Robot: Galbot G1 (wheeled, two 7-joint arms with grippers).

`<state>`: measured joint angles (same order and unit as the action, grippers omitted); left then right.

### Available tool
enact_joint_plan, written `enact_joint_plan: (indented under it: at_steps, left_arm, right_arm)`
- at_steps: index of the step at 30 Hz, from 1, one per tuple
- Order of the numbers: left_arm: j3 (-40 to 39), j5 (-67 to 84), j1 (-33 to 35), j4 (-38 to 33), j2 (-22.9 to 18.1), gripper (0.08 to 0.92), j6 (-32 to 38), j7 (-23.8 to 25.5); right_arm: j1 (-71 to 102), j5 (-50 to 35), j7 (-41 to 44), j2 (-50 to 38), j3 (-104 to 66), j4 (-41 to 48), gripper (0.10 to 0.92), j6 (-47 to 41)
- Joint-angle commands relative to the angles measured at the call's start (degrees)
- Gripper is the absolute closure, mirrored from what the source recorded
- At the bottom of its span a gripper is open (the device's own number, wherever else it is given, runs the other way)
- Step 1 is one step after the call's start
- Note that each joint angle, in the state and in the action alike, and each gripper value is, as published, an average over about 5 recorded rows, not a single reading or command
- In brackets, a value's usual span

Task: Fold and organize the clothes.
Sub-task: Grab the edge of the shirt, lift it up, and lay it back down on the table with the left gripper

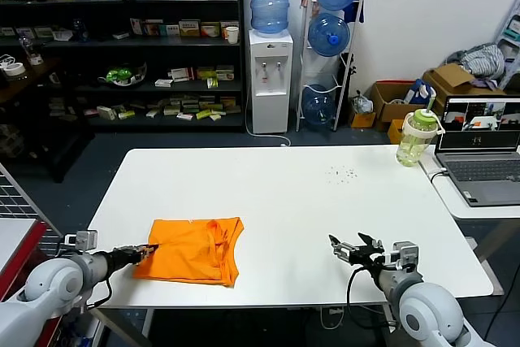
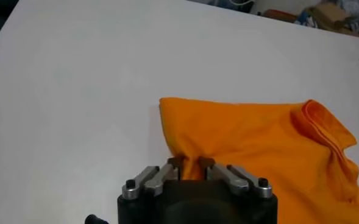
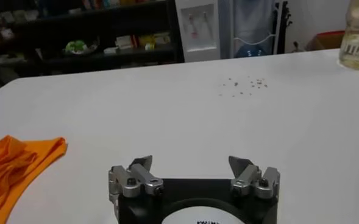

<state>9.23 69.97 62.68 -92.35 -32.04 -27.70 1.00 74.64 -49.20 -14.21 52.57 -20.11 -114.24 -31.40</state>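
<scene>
We see a white counter [image 1: 325, 201] filling the middle of the head view, with dark shelves and a water dispenser [image 1: 270, 79] behind it. The orange T-shirt [image 1: 193, 249] lies folded in the lower left of the frame, near the counter's front edge. Our left claw [image 1: 151, 250] is closing on the shirt's left edge. Our right claw [image 1: 351, 248] rests low over bare counter at lower right, fingers spread open, well apart from the shirt.

An office or lab storeroom: stocked dark shelves [image 1: 122, 38], a water dispenser [image 1: 270, 79], spare water jugs [image 1: 329, 34], cardboard boxes [image 1: 390, 103], a laptop [image 1: 481, 148].
</scene>
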Motion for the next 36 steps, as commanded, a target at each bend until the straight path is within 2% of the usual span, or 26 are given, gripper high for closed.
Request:
enact_joint_plan:
  at_steps: [1, 7, 10, 12, 15, 20, 24, 31, 36]
  left_arm:
    - [0.26, -0.06, 0.26, -0.29, -0.74, 0.735, 0.40, -0.47]
    - [2.14, -0.11, 1.62, -4.01, -1.40, 0.891, 1.78, -3.47]
    - [4.12, -0.75, 3.32, -8.96, -1.62, 0.910, 1.93, -7.65]
    - [5.37, -1.37, 4.77, -12.80, -1.23, 0.910, 1.40, -12.08]
    - [7.19, -1.58, 7.41, -17.11, 0.67, 0.910, 0.28, -18.12]
    - [12.93, -1.97, 11.42, -19.14, 3.46, 0.910, 0.01, -22.60]
    - [18.23, -6.13, 14.28, -17.48, 3.49, 0.910, 1.22, -22.44]
    - [25.53, -17.78, 19.93, -11.19, 3.02, 0.910, 5.35, -17.44]
    - [28.75, -19.80, 22.84, -5.73, 5.79, 0.910, 7.30, -14.96]
  right_arm:
    - [0.01, 0.02, -0.05, 0.01, -0.03, -0.03, 0.203, 0.02]
    - [0.13, 0.16, -0.07, 0.24, 0.02, 0.02, 0.203, 0.07]
    - [0.31, 0.27, -0.01, 0.42, -0.12, 0.03, 0.203, 0.16]
    - [0.44, 0.32, 0.07, 0.49, -0.27, 0.01, 0.203, 0.24]
    - [0.45, 0.45, 0.25, 0.45, -0.42, 0.07, 0.203, 0.42]
    - [0.11, 1.40, 1.00, 0.59, -0.94, 0.21, 0.203, 1.13]
    - [0.22, 2.83, 2.17, 0.93, -1.70, -0.41, 0.203, 2.37]
    - [1.55, 6.05, 3.77, 1.93, -3.90, -2.35, 0.203, 4.32]
    - [2.93, 6.41, 4.09, 2.35, -5.02, -2.99, 0.203, 4.59]
